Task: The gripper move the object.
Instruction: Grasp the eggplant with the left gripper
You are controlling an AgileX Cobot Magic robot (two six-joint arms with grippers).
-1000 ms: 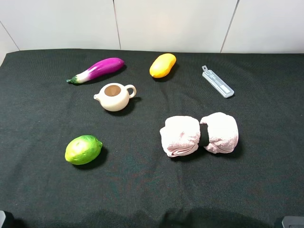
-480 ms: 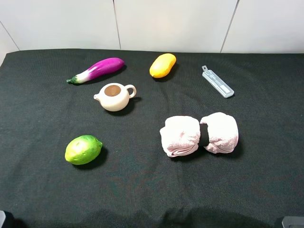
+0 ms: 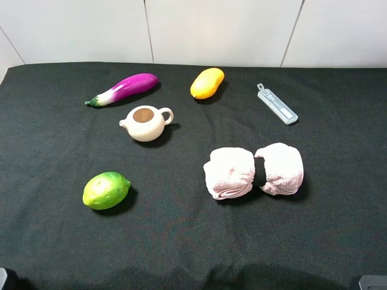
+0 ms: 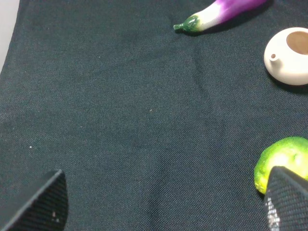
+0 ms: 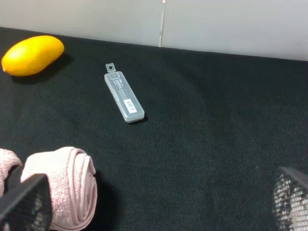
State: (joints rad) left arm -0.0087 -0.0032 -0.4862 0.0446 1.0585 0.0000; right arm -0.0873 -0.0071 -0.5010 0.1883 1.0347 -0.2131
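My left gripper (image 4: 163, 209) stands open high over the black cloth, with nothing between its fingertips (image 4: 41, 204). A green lime (image 4: 284, 161) lies well below the fingertips. My right gripper (image 5: 159, 202) is open too and holds nothing; a rolled pink towel (image 5: 62, 185) lies well below its fingers (image 5: 24, 204). In the high view only dark corners of the arms show at the bottom edge. That view shows the lime (image 3: 106, 190) front left and the towel (image 3: 254, 171), bound by a black band, right of centre.
A purple eggplant (image 3: 124, 88), a yellow mango (image 3: 207, 83) and a grey flat case (image 3: 277, 104) lie along the back of the black cloth (image 3: 181, 241). A cream teapot (image 3: 146, 122) without a lid stands left of centre. A white wall rises behind.
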